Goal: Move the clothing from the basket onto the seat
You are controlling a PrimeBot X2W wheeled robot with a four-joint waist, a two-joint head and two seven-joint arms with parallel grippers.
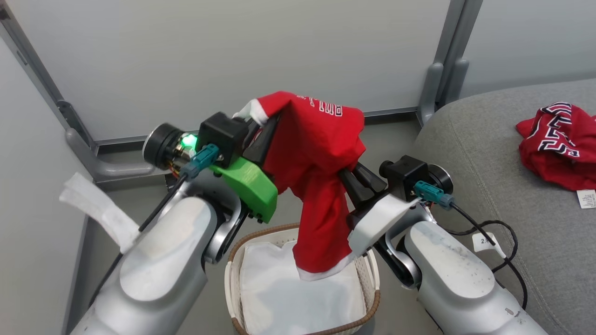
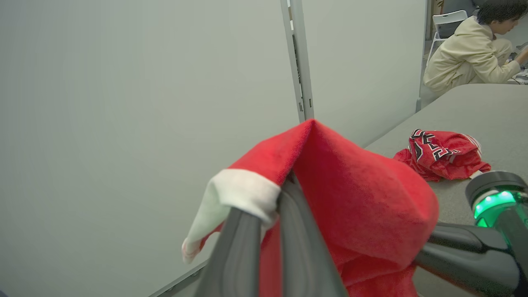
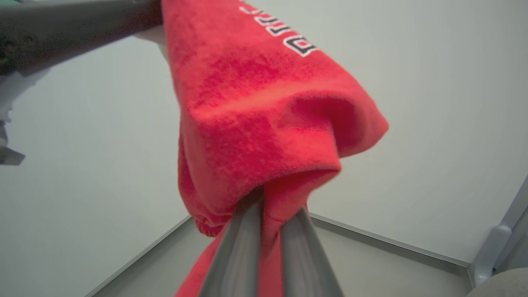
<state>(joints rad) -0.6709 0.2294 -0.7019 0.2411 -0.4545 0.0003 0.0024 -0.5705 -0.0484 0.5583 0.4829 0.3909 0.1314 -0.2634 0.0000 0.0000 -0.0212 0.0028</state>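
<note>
The hanging garment (image 1: 316, 153) buries the fingertips of the left hand (image 2: 277, 194) in its upper fold and those of the right hand (image 3: 275, 214) in its lower bunch. Its lettering is folded over and unreadable. Below the garment, the basket (image 1: 375, 298) is cut off at its near rim by the picture's edge. The garment's hem covers part of the liner sheet (image 1: 288, 298). To its right, the second garment (image 1: 558, 144) is also cropped, and its label (image 1: 585, 198) is too small to read.

clothing (image 1: 312, 149): red, white trim | basket (image 1: 371, 279): white, brown rim | seat (image 1: 489, 163): grey
</note>
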